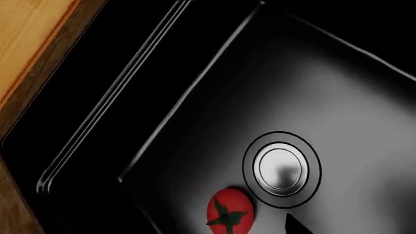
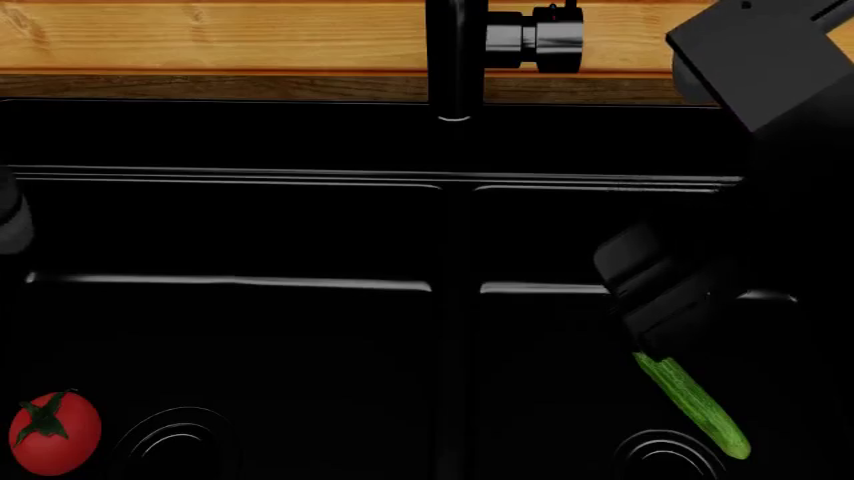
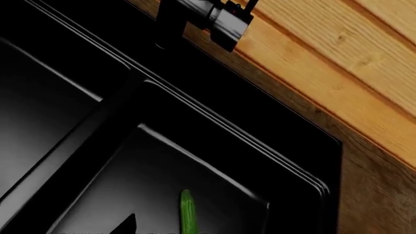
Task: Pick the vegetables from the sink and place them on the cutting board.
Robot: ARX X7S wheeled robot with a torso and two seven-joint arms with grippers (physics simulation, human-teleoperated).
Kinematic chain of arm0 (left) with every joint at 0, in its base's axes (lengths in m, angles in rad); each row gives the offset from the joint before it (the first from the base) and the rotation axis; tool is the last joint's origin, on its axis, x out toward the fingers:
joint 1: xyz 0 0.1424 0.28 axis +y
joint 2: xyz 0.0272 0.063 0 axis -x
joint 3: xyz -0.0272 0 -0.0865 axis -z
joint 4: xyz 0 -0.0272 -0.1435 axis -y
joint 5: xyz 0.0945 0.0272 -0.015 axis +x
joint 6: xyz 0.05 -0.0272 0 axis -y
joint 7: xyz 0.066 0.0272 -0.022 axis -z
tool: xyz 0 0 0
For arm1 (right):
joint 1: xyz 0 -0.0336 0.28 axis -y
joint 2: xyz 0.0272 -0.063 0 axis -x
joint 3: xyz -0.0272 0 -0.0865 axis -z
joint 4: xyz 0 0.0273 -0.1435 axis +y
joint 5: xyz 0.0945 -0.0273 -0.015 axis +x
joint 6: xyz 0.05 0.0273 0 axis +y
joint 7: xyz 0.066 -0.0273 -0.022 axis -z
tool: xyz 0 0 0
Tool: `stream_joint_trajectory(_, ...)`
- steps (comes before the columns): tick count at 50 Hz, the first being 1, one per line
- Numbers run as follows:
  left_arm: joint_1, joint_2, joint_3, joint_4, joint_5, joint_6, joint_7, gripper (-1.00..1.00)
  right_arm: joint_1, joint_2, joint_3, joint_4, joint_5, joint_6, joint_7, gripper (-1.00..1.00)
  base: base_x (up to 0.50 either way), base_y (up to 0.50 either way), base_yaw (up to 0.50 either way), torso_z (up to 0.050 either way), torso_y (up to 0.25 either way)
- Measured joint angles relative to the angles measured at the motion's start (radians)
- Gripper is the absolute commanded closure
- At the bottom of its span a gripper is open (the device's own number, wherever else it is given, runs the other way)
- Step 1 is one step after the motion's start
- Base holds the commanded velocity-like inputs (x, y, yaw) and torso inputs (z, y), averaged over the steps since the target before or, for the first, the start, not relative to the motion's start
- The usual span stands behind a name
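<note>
The right hand (image 2: 657, 345) hangs high above the sink (image 2: 267, 285), directly above one end of the cucumber (image 2: 691, 403), lined up to grasp; its fingers' state I cannot tell. The tomato (image 2: 54, 432) lies well apart.

place: kitchen | evidence: black double-basin sink (image 2: 267, 180), faucet (image 2: 454, 60), wooden countertop (image 2: 214, 35)
</note>
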Motion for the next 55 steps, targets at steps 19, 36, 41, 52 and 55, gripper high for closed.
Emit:
stream_joint_trajectory(19, 0.068, 0.059, 0.101, -0.127, 0.063, 0.095, 0.061, -1.00, -0.043, -0.001, -0.016, -0.019, -0.034, -0.046, -0.028, -1.00, 0.00, 0.00, 0.00, 0.000, 0.000)
stream_joint_trajectory(36, 0.187, 0.077, 0.138, -0.199, 0.084, 0.177, 0.052, -1.00, -0.085, 0.004, -0.032, -0.040, -0.077, -0.090, -0.057, -1.00, 0.00, 0.00, 0.00, 0.000, 0.000)
stream_joint_trajectory(41, 0.190, 0.076, 0.159, -0.212, 0.102, 0.191, 0.064, -1.00, -0.093, 0.008, -0.033, -0.045, -0.070, -0.096, -0.051, -1.00, 0.00, 0.00, 0.00, 0.000, 0.000)
stream_joint_trajectory(52, 0.201, 0.087, 0.192, -0.236, 0.126, 0.210, 0.085, -1.00, -0.110, 0.017, -0.032, -0.054, -0.056, -0.112, -0.035, -1.00, 0.00, 0.00, 0.00, 0.000, 0.000)
stream_joint_trajectory(55, 0.206, 0.092, 0.198, -0.246, 0.131, 0.215, 0.088, -1.00, -0.118, 0.018, -0.032, -0.056, -0.055, -0.119, -0.032, -1.00, 0.00, 0.00, 0.00, 0.000, 0.000)
